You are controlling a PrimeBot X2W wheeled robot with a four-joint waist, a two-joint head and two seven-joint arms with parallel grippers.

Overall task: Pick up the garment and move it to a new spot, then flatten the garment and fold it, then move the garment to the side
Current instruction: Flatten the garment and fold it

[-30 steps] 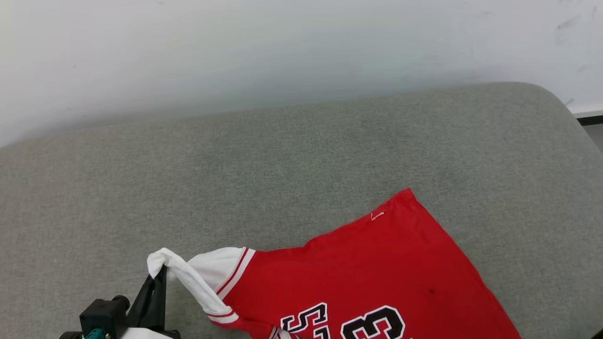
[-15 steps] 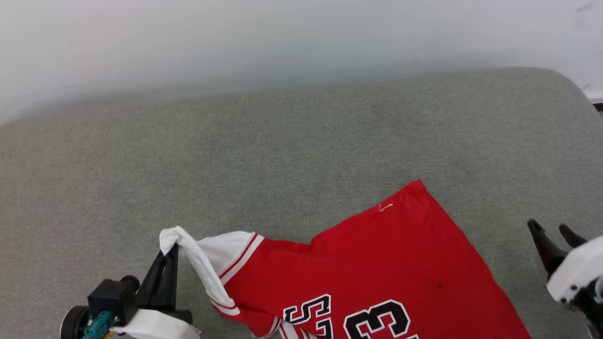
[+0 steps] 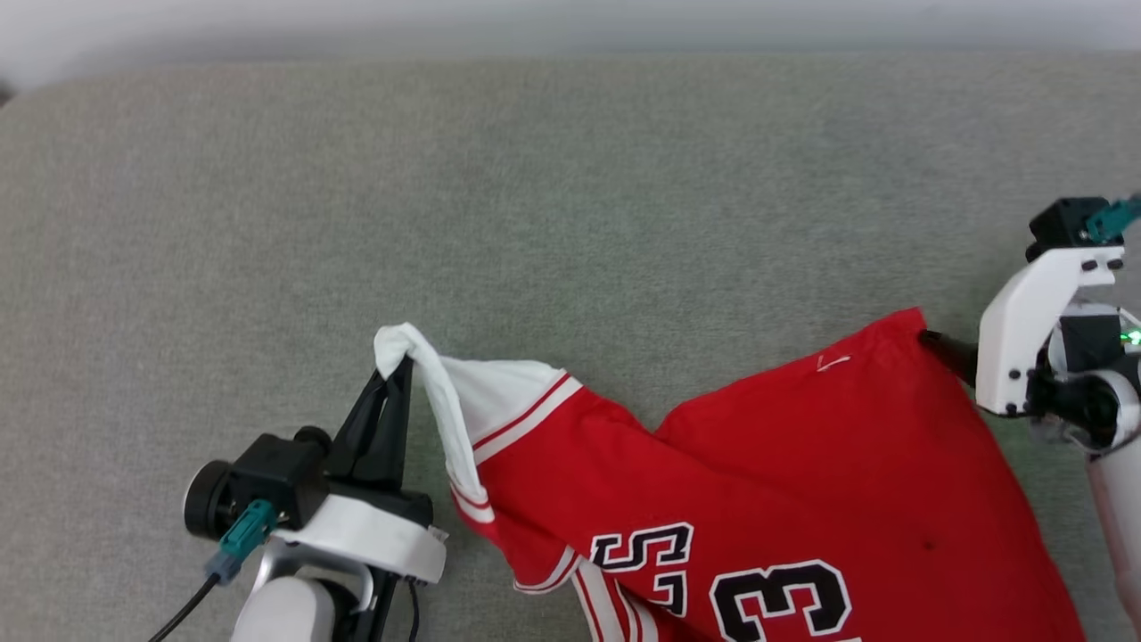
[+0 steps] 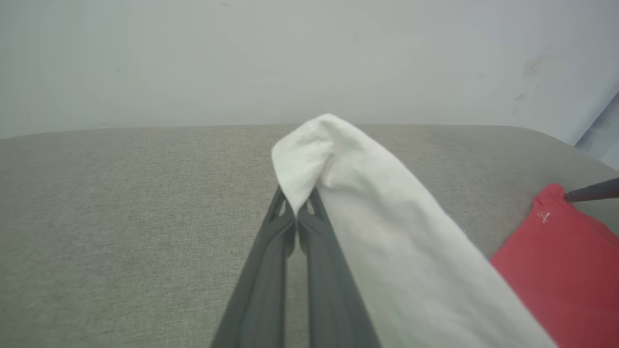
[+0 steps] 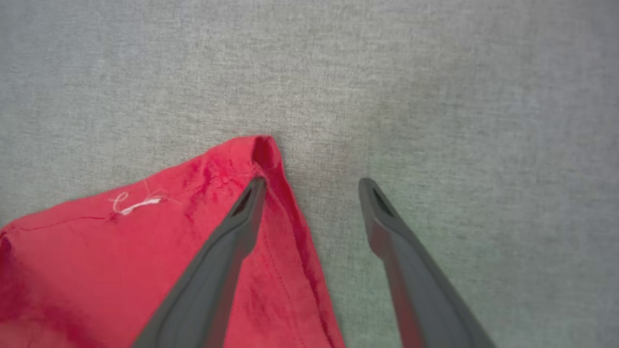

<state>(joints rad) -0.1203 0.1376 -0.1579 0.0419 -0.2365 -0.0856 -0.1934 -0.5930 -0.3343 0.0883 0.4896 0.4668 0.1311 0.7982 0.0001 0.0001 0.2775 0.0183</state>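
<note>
Garment (image 3: 758, 481) first: its white sleeve (image 3: 446, 392) is pinched in the left gripper (image 3: 397, 366). The two dark fingers (image 4: 271, 270) are pressed tight together, with the cloth bunched over their tips and draping off toward four o'clock. That gripper sits at about seven o'clock in the head view. Over at three o'clock the right gripper (image 5: 312, 182) stands spread wide and grips nothing. Its wrist view shows one finger lying over the red hem corner, though I cannot tell whether it presses on the cloth. The other finger is over bare grey cushion (image 3: 570, 196) just beside that corner. Between the two grippers the garment spreads red and mostly flat from the middle down toward five o'clock. Red-and-white stripe trim (image 3: 526, 415) marks where the sleeve meets the body. Dark lettering (image 3: 646, 571) edged in white runs off the bottom edge. What can be read looks like a "5" or "S" followed by a "3", and the rest is cut off. A small white thread mark (image 3: 833, 362) sits near the hem corner. Beyond the cushion, at twelve o'clock, rises a pale wall (image 4: 309, 58).
</note>
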